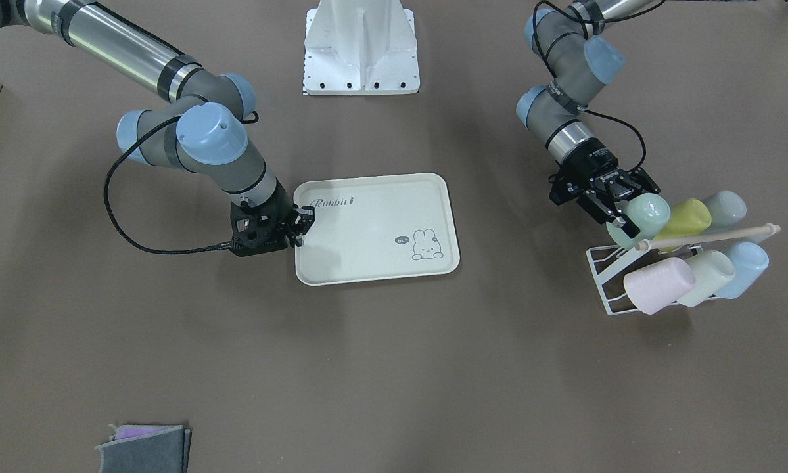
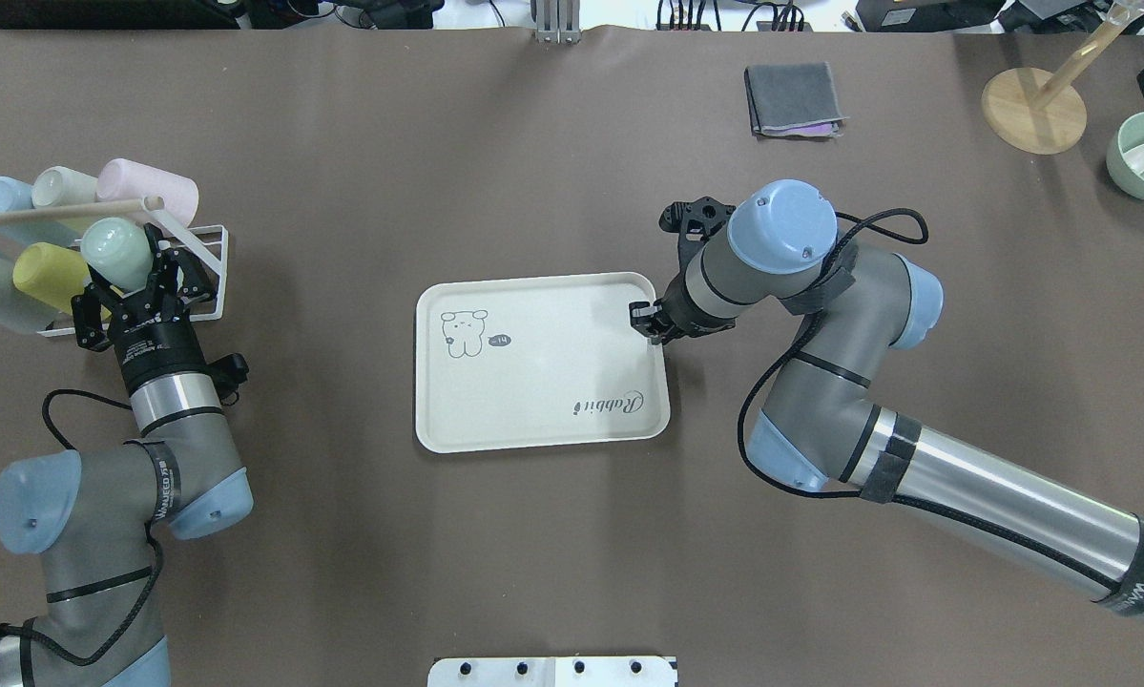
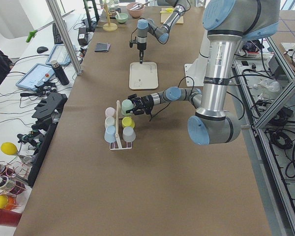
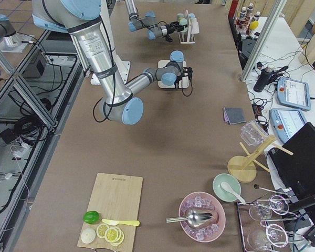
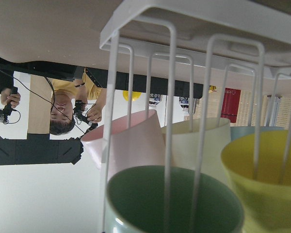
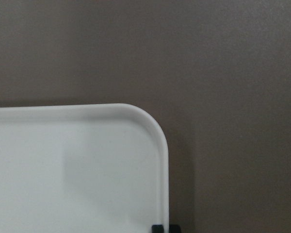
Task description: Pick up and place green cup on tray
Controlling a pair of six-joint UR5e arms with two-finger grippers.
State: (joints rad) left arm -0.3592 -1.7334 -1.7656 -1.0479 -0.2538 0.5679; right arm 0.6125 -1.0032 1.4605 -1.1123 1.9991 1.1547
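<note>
The green cup point(image 1: 650, 213) lies tilted in the upper row of a white wire rack point(image 1: 602, 279), mouth down. The fingers lie against its two sides, closed on it. From overhead the cup point(image 2: 114, 248) sits between the fingers of the left gripper point(image 2: 125, 272). In the left wrist view its open mouth point(image 5: 174, 204) fills the bottom, with rack wires across it. The cream tray point(image 1: 367, 223) lies flat mid-table. My right gripper point(image 1: 301, 223) is shut on the rim of its short side; it shows overhead too point(image 2: 640, 320).
The rack also holds a yellow cup point(image 1: 686, 220), a grey-blue cup point(image 1: 725, 207), a pink cup point(image 1: 660, 284), a cream cup point(image 1: 709, 268) and a blue cup point(image 1: 745, 259), under a wooden dowel point(image 1: 709, 238). A folded grey cloth point(image 2: 793, 98) lies far from the tray.
</note>
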